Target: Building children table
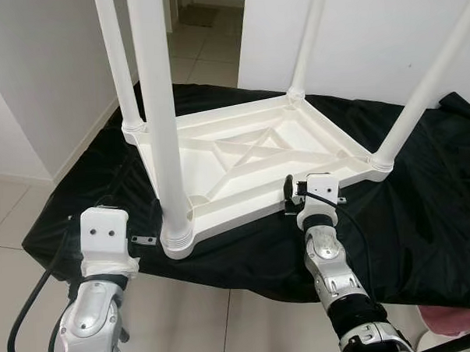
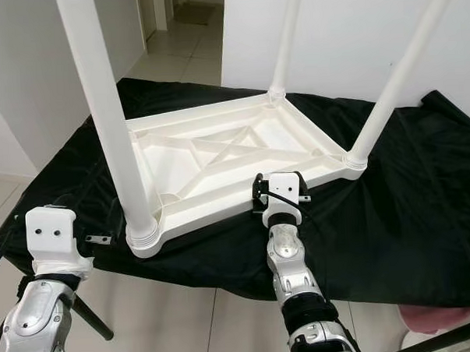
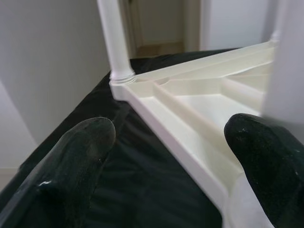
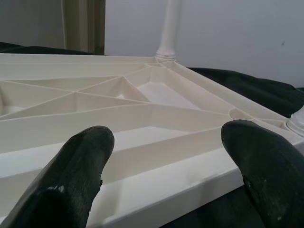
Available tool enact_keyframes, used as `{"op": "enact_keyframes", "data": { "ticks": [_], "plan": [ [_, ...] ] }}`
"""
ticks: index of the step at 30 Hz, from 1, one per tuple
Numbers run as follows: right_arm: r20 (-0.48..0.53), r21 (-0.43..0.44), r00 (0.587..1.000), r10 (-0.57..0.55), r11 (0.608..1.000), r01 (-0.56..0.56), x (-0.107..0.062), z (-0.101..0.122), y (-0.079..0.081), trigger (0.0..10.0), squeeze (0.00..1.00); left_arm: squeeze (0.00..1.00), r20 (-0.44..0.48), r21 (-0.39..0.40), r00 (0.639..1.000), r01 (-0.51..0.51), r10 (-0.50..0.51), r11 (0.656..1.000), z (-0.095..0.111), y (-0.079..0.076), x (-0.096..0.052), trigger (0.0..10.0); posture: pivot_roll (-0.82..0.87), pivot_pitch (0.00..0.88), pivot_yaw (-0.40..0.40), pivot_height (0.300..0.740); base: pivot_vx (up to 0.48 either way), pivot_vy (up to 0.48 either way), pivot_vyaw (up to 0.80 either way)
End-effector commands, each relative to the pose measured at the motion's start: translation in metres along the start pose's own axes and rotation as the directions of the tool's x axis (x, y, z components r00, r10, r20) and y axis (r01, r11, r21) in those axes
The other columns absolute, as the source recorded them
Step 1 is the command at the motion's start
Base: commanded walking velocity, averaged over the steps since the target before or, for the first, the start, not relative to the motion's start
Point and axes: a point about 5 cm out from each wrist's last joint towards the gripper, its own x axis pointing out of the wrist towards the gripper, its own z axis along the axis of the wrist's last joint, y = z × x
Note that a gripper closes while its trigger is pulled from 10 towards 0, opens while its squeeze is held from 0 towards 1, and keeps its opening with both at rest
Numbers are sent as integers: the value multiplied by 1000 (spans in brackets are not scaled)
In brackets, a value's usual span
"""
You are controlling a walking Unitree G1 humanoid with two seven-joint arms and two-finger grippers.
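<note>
Tabletop (image 1: 250,156) is lying upside down on a black cloth (image 1: 424,214), its four legs (image 1: 160,109) pointing up. Right tool (image 4: 161,161) is hovering at the near edge, fingers spread wide. Left tool (image 3: 166,156) is gaping wide beside the near-left leg.

Readable text, labels, brands, numbers, signs: none. The white plastic table (image 1: 242,156), its legs, the black cloth (image 1: 424,214) under it and the robot's arm housings all carry no legible markings.
</note>
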Motion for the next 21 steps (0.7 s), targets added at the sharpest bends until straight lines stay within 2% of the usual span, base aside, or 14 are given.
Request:
{"op": "enact_keyframes", "data": {
  "ticks": [1,4,7,8,9,10,12,14,17,18,19,21],
  "plan": [
    [-15,-3,999,-31,1000,31,-1,-3,-8,10000,0,0,-13,-12,998,-59,58,998,-5,3,0,10000,144,38,-26,740,0,0,0],
    [-18,2,999,-40,999,40,-1,-2,-10,10000,0,0,-9,-19,997,-70,70,997,-5,3,2,10000,144,38,-26,740,0,0,0],
    [-91,18,981,-171,985,173,-1,-9,-22,10000,0,0,12,-43,995,-100,101,994,-5,-8,16,10000,140,38,-35,740,0,0,0],
    [-127,33,966,-225,973,230,-1,-13,-27,10000,0,0,16,-91,995,-98,100,991,-5,-16,23,10000,140,38,-35,740,0,0,0],
    [-127,33,966,-225,973,230,-1,-13,-27,10000,0,0,16,-91,995,-98,100,991,-5,-16,23,10000,140,38,-35,740,0,0,0],
    [-165,63,954,-250,963,263,-1,-17,-28,10000,0,0,37,-91,996,-82,85,992,-1,-23,33,10000,137,41,-34,740,0,0,0],
    [-174,70,951,-254,961,269,-1,-17,-28,10000,0,0,43,-86,996,-78,82,993,0,-24,35,10000,137,41,-34,740,0,0,0],
    [-225,120,934,-276,944,308,3,-20,-32,10000,0,0,76,-112,997,-18,27,994,3,-35,48,10000,125,40,-31,740,0,0,0],
    [-233,127,930,-284,939,319,5,-20,-33,10000,0,0,90,-112,996,5,5,994,4,-38,51,10000,125,40,-31,740,0,0,0],
    [-246,151,925,-290,931,332,9,-19,-37,10000,0,0,84,-113,995,65,-56,992,0,-48,53,10000,112,44,-24,740,0,0,0],
    [-246,151,925,-290,931,332,9,-19,-37,10000,0,0,84,-113,995,65,-56,992,0,-48,53,10000,112,44,-24,740,0,0,0],
    [-291,227,912,-290,905,360,15,-19,-42,10000,0,0,82,-113,988,139,-130,984,-4,-65,56,10000,103,42,-16,740,0,0,0]
  ]
}}
